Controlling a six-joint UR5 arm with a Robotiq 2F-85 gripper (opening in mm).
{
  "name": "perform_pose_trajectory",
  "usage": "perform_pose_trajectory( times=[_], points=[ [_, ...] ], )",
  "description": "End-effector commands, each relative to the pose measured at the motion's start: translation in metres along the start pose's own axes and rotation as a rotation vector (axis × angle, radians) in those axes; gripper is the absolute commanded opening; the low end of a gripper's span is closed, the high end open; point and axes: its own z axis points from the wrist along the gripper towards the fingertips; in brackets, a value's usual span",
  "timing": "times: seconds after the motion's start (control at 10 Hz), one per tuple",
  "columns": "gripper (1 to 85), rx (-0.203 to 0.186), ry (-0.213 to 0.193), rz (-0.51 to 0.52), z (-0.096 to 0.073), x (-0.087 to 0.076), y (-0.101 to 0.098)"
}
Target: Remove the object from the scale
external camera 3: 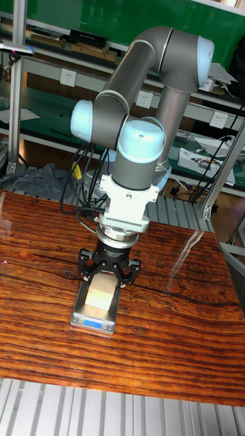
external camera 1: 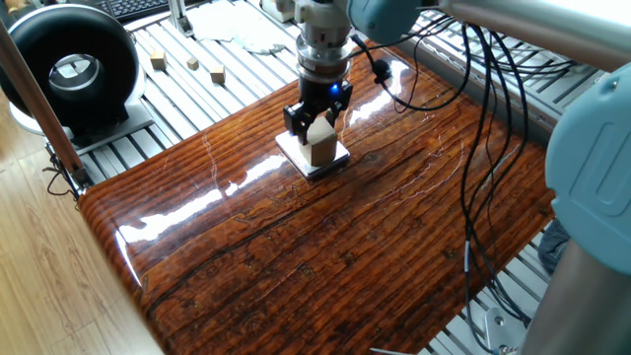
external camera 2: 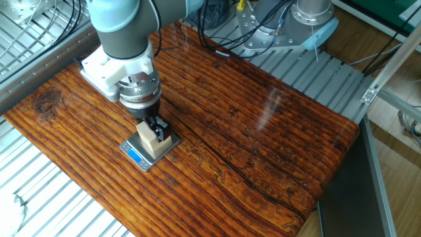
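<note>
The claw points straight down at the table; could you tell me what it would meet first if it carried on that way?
Most likely the light tan wooden cube between the claw fingers; below it lies the thin white square scale.

The scale (external camera 1: 312,161) lies on the table (external camera 1: 325,256), toward its far edge in one fixed view. The cube (external camera 1: 320,144) sits on the scale. The gripper (external camera 1: 316,120) stands directly above the cube, a finger on either side of it. Three small blocks (external camera 1: 190,65) lie in a row on the slatted surface (external camera 1: 197,99) behind and left of the table, with a round fan (external camera 1: 69,71) further left.
</note>
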Motion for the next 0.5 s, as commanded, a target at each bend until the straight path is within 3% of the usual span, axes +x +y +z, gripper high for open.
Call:
perform_pose_trajectory(
  times=[0.0,0.2,0.4],
  points=[
    [1.0,-0.003,0.074,0.026,-0.026,0.007,-0.002],
    [1.0,-0.023,0.076,0.029,-0.043,0.005,0.015],
    [1.0,-0.068,0.067,0.081,-0.058,-0.002,0.057]
  ],
)
